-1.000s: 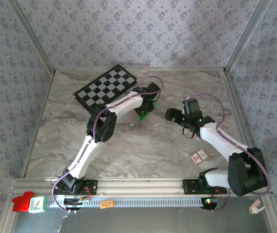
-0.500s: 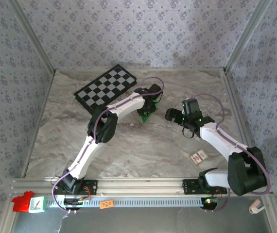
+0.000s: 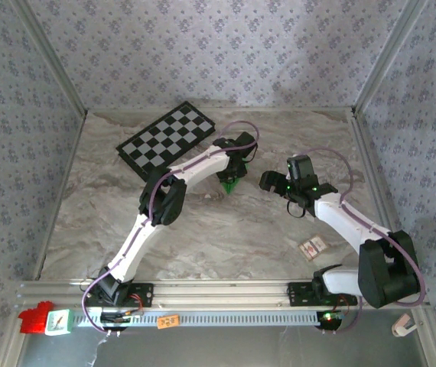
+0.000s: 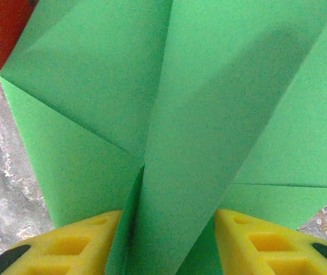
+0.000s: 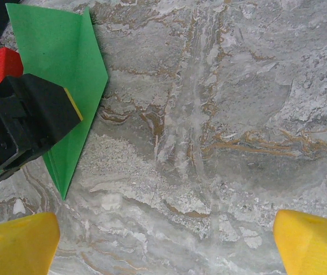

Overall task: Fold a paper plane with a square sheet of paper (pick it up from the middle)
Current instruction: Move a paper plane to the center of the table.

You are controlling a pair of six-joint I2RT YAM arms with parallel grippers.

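We judge the thin bright green folded paper (image 4: 94, 86), mid-way across the worktop (image 3: 203, 237) toward its far edge, light and floppy, best pinched at its centre fold, which the left fingers (image 4: 66, 249) straddle (grip unclear); the right fingers (image 5: 14, 243) gape.

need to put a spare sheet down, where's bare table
Bare marble lies front-left, between the left arm and the left rail, and front-centre, up to the right arm. Crowded: around the green paper near the checkerboard, and by the small card.
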